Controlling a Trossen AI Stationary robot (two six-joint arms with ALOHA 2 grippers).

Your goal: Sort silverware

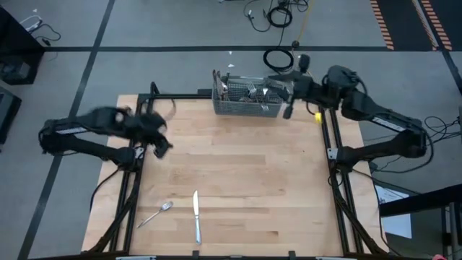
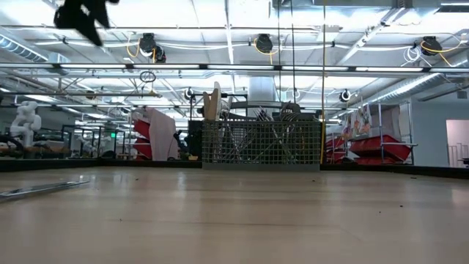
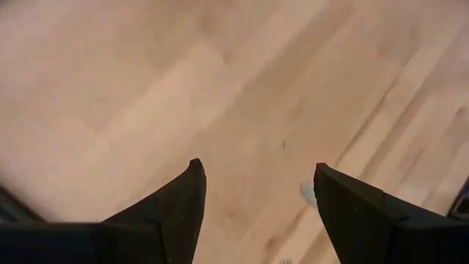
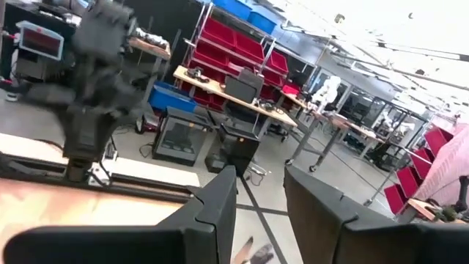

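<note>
**Both my grippers up in the air, silverware split between basket and table**

My left gripper (image 1: pixel 160 144) hangs above the left part of the wooden table (image 1: pixel 245 180), near its left edge and roughly halfway along it. Its two dark fingers (image 3: pixel 176 213) stand spread wide with bare wood showing between them; they pinch nothing.

My right gripper (image 1: pixel 289 108) is at the far right corner of the table, just beside the right end of the wire-mesh basket (image 1: pixel 249 108). From my right wrist camera the fingers (image 4: pixel 220 202) point out toward the room, with a narrow gap between them. A small pale shape shows low in that gap, but I cannot tell what it is or whether I am gripping it, so I cannot tell my grip here.

Most of the silverware (image 1: pixel 249 92) stands upright in the basket at the far edge of the table. Two pieces lie flat near the front edge: a fork (image 1: pixel 157 214) angled to the left, and a knife (image 1: pixel 196 217) just beside it on its right, lying lengthwise, apart from the fork.
</note>
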